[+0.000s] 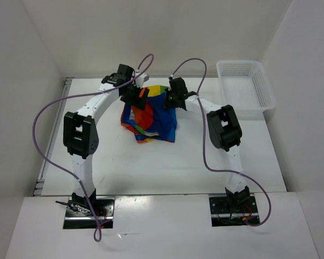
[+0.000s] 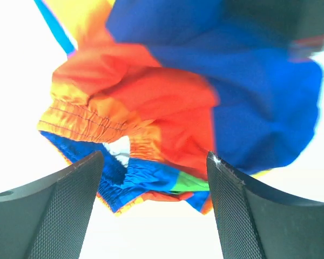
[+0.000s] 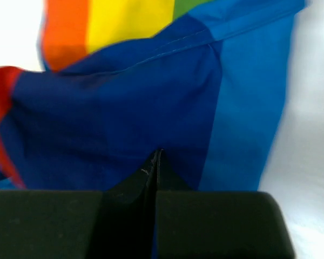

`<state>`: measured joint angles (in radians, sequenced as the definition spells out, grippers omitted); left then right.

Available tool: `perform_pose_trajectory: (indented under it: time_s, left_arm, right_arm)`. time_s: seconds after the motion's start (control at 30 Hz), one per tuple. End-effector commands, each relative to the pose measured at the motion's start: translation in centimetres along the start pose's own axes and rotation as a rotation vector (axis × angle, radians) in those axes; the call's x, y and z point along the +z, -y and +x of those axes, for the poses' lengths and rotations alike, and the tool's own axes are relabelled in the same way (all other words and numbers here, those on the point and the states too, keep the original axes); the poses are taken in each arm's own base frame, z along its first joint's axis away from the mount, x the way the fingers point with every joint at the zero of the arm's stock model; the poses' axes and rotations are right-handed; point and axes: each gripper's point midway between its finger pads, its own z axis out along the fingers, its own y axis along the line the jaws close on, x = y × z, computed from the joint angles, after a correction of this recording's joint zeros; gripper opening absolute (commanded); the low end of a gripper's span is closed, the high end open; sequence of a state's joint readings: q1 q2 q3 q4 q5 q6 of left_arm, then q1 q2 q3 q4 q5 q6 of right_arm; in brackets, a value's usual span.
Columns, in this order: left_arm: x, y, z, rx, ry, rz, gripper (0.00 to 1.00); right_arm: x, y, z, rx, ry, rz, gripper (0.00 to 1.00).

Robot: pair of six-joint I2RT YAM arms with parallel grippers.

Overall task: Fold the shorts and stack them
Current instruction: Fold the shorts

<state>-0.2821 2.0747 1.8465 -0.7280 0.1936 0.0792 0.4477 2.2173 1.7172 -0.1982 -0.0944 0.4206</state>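
Shorts [image 1: 151, 121] lie bunched on table [image 1: 167, 172] btwn the arms: R gripper [image 3: 156, 162] is clamped on their navy cloth, L gripper [image 2: 154, 162] gapes wide w/ orange waistband [image 2: 86, 121] straight ahead just past its tips, ungripped, so L prob. must push fwd.

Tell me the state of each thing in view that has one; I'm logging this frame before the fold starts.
shorts: bunched up, not folded, one edge pinched by the right claw
left claw: open, fingers spread, the shorts just beyond them
right claw: shut on blue fabric of the shorts
white mesh basket: upright at the table's far right, apart from the shorts
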Motion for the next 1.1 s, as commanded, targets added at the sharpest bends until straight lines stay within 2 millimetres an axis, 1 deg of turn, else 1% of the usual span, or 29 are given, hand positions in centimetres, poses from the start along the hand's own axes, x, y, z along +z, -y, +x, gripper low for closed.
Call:
perform_pose_trajectory:
  time_s: [0.0, 0.03, 0.07, 0.1, 0.13, 0.17, 0.2, 0.23, 0.27, 0.3, 0.33, 0.37, 0.43, 0.47, 0.5, 0.53, 0.63, 0.67, 0.7, 0.73, 0.77, 0.8, 0.83, 0.87, 0.93, 0.97, 1.0, 1.03, 1.07]
  left_arm:
    - [-4.5, 3.4, -2.7, 0.042, 0.083, 0.137, 0.84]
    - [-4.0, 3.7, -1.9, 0.036, 0.062, 0.159, 0.84]
    - [-2.1, 4.9, 0.3, 0.027, -0.003, 0.182, 0.84]
    - [-1.3, 4.8, 1.0, 0.016, -0.013, 0.184, 0.84]
    - [-0.1, 4.8, 2.3, 0.017, -0.046, 0.169, 0.84]
    - [0.7, 4.5, 3.4, 0.013, -0.065, 0.152, 0.84]
    - [2.4, 4.1, 4.4, 0.02, -0.083, 0.125, 0.84]
    - [3.7, 3.0, 6.6, 0.023, -0.14, 0.05, 0.84]
    - [5.0, 2.3, 7.9, 0.019, -0.181, 0.019, 0.84]
    - [5.6, 1.7, 8.5, 0.018, -0.203, -0.006, 0.84]
    - [6.0, 1.1, 9.5, 0.018, -0.232, -0.041, 0.83]
    - [6.5, 0.7, 9.9, 0.028, -0.241, -0.054, 0.83]
    - [7.0, -0.3, 10.8, 0.054, -0.26, -0.098, 0.83]
    - [7.2, -0.4, 11.5, 0.054, -0.272, -0.106, 0.81]
    - [7.5, -0.5, 11.9, 0.066, -0.285, -0.102, 0.77]
    - [7.6, -0.5, 12.4, 0.065, -0.295, -0.1, 0.74]
    - [7.2, -0.4, 14.2, 0.1, -0.338, -0.087, 0.68]
    - [6.8, -0.3, 14.1, 0.11, -0.334, -0.086, 0.66]
    - [6.5, -0.4, 14.2, 0.128, -0.335, -0.083, 0.66]
    - [6.3, -0.1, 13.9, 0.137, -0.322, -0.07, 0.66]
    - [5.8, 0.3, 13.6, 0.147, -0.306, -0.05, 0.66]
    - [5.5, 0.6, 13.2, 0.147, -0.29, -0.035, 0.67]
    - [4.7, 1.1, 12.2, 0.149, -0.257, -0.019, 0.7]
    - [4.2, 1.0, 11.1, 0.142, -0.222, -0.006, 0.76]
    - [3.3, 2.3, 8.3, 0.136, -0.152, 0.058, 0.81]
    - [2.3, 2.5, 7.1, 0.107, -0.124, 0.073, 0.83]
    - [1.0, 3.5, 4.3, 0.108, -0.053, 0.115, 0.86]
    - [0.3, 3.6, 3.5, 0.091, -0.039, 0.136, 0.86]
    - [-0.9, 3.4, 1.9, 0.079, 0.009, 0.146, 0.88]
  right_arm:
    - [1.5, -1.4, -2.9, -0.005, 0.046, -0.098, 0.0]
    - [2.0, -1.8, -3.7, 0.001, 0.063, -0.107, 0.0]
    - [3.5, -0.3, -2.2, 0.016, 0.014, -0.086, 0.0]
    - [4.1, 0.4, -2.0, 0.038, -0.004, -0.084, 0.0]
    - [4.3, 0.1, -2.6, 0.055, 0.0, -0.086, 0.0]
    - [4.7, 1.2, -2.1, 0.084, -0.026, -0.063, 0.0]
    - [5.8, 2.9, -1.3, 0.122, -0.048, -0.036, 0.0]
    - [6.0, 3.1, -2.1, 0.172, -0.039, -0.031, 0.0]
    - [6.4, 4.1, -2.1, 0.203, -0.041, -0.009, 0.0]
    - [7.1, 5.9, -1.4, 0.241, -0.066, 0.023, 0.0]
    - [7.3, 6.0, -2.4, 0.27, -0.04, 0.045, 0.0]
    - [7.5, 7.2, -2.7, 0.281, -0.036, 0.071, 0.0]
    - [8.0, 7.6, -2.8, 0.295, -0.036, 0.093, 0.0]
    - [8.2, 8.3, -3.3, 0.308, -0.02, 0.107, 0.0]
    - [7.8, 7.9, -4.0, 0.308, -0.014, 0.104, 0.0]
    - [8.1, 8.7, -3.8, 0.308, -0.009, 0.138, 0.0]
    - [8.2, 8.8, -4.2, 0.33, 0.005, 0.153, 0.0]
    - [8.4, 9.0, -4.4, 0.329, 0.013, 0.16, 0.0]
    - [8.1, 8.6, -5.3, 0.327, 0.028, 0.152, 0.0]
    - [8.3, 8.6, -5.4, 0.326, 0.033, 0.149, 0.0]
    - [8.7, 8.7, -4.9, 0.317, 0.016, 0.148, 0.0]
    - [8.4, 7.9, -6.0, 0.297, 0.029, 0.117, 0.0]
    - [8.0, 7.5, -6.2, 0.298, 0.02, 0.11, 0.0]
    - [8.1, 7.5, -6.1, 0.284, 0.011, 0.101, 0.0]
    - [7.3, 6.7, -7.3, 0.243, 0.028, 0.075, 0.0]
    - [6.2, 5.8, -8.4, 0.224, 0.045, 0.051, 0.0]
    - [5.5, 5.3, -9.1, 0.194, 0.055, 0.035, 0.0]
    - [4.8, 4.8, -9.6, 0.178, 0.057, 0.023, 0.01]
    - [3.2, 3.3, -10.9, 0.153, 0.078, 0.004, 0.07]
